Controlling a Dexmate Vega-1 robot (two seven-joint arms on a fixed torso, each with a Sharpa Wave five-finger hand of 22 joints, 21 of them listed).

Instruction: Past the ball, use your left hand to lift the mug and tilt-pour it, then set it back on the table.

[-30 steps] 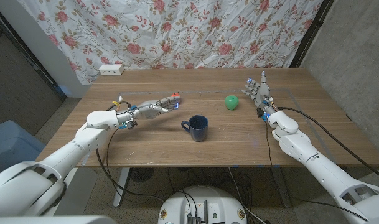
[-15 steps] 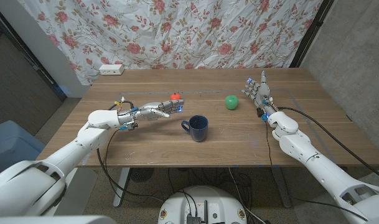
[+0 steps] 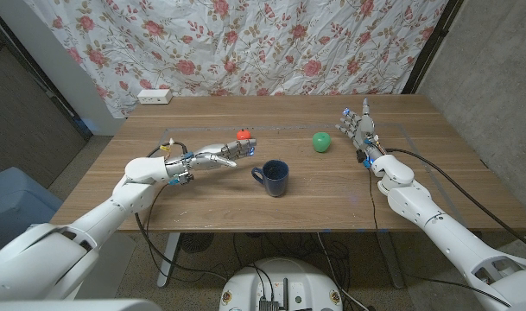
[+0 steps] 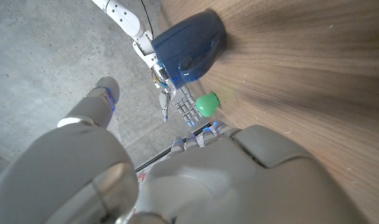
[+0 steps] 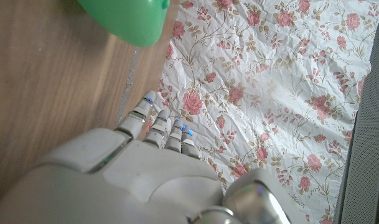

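Floral cloth is hung behind a wooden surface (image 3: 202,194), and a white power strip (image 3: 155,96) is seen at its far left corner. Working from the left, the left robot hand (image 3: 219,154) is held low over the surface, fingers extended and apart, with nothing grasped; a small red-orange object (image 3: 243,134) is seen just beyond its fingertips, too small to be identified. The dark blue mug (image 3: 275,178) stands upright near the middle of the surface, toward the front edge, its handle turned toward the left robot hand. The mug thus lies to the right of that hand and slightly nearer the front edge, and the extended fingers are pointed roughly along that line. A short reach rightward is judged to be needed before the handle or body can be gripped. The green ball (image 3: 321,141) lies further right and farther back, well apart from the mug. At the right edge the right robot hand (image 3: 358,128) is held upright, fingers apart and empty, clearly farther from the mug.
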